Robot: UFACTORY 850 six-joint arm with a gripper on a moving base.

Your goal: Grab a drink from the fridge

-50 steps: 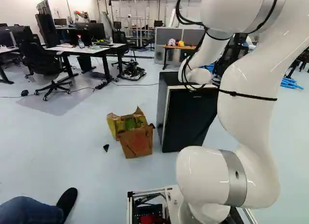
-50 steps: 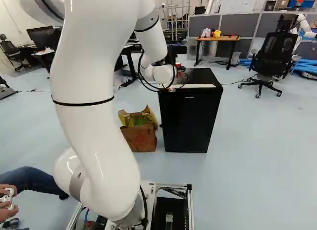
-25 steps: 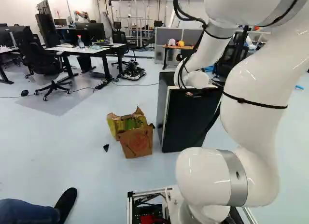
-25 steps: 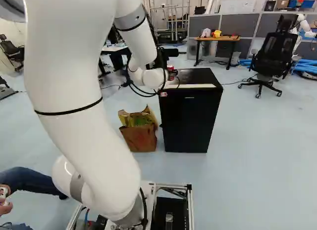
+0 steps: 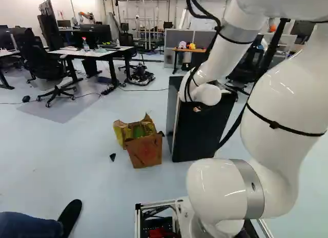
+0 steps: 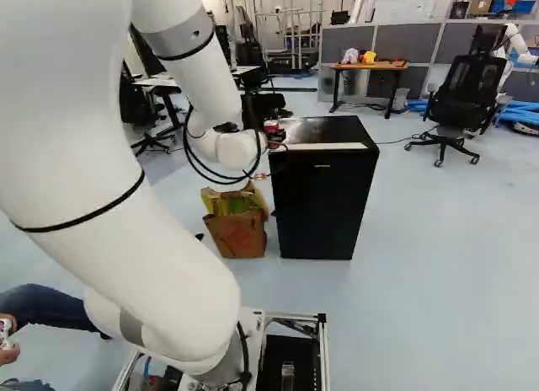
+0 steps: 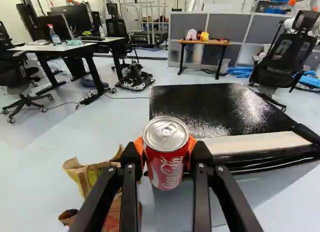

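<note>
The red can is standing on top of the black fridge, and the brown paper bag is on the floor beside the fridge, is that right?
Not quite: the wrist view shows the red can held between the fingers, not standing on the black fridge. The brown paper bag is indeed on the floor beside the fridge.

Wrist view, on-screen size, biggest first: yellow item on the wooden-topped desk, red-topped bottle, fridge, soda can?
1. Fridge, widest by far though partly cut off
2. Soda can, held close to the camera
3. Red-topped bottle
4. Yellow item, smallest
</note>
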